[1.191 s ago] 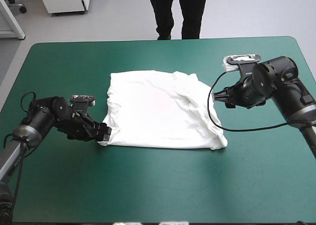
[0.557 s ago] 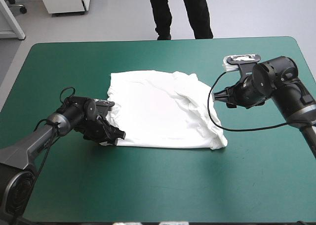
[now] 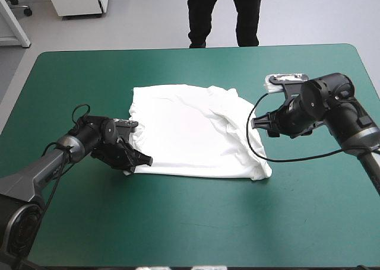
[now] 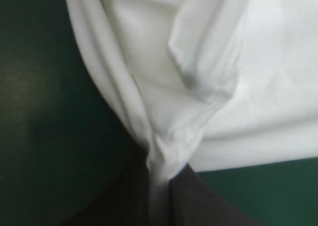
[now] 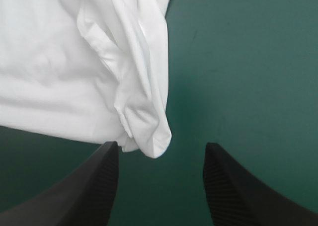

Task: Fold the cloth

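Table teal-green, T-shirt spread roughly flat mid-table, long axis running from one set of jaws to the other. Left jaws clenched on its near-left corner, cloth bunched into a ridge between them. Right jaws spread wide and empty; the rumpled near-right corner lies just ahead of them, lined up with the gap, not touching. My read: right side has the open step. It should go forward and down onto that corner and pinch, then both near corners can lift for the fold.

White T-shirt, teal-green table cover, black end effector fingers
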You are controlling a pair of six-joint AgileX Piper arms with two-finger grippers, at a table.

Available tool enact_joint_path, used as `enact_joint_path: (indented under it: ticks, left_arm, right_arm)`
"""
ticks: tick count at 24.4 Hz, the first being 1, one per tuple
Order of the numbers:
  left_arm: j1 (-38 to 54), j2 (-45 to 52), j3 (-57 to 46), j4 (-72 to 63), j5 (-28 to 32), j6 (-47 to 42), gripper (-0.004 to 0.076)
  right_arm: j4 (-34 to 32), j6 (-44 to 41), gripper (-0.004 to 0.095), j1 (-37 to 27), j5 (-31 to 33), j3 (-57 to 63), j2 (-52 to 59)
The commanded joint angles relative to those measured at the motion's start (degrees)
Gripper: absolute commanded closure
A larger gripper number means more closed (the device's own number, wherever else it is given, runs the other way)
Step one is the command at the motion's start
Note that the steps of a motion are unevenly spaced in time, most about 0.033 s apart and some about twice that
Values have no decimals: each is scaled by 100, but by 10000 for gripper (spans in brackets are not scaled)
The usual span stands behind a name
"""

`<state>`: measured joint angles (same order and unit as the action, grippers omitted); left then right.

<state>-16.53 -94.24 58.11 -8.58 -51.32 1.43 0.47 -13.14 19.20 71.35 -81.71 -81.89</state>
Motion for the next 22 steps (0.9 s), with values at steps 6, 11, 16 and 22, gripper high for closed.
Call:
enact_joint_path:
  ticks: [6, 11, 16, 22]
  left_arm:
    - [-63, -118, -49, -213, 409, -12, 733]
    - [-63, -118, -49, -201, 399, 9, 733]
    - [-63, -118, -49, -190, 386, 62, 733]
    - [-63, -118, -49, -190, 396, 86, 733]
  right_arm:
    - [63, 119, 406, -33, -648, 989, 17]
    - [488, 396, 402, -31, -1027, 1226, -420]
    - [507, 413, 402, -31, -1136, 1231, -963]
    - [564, 389, 402, 182, -1381, 1293, -1372]
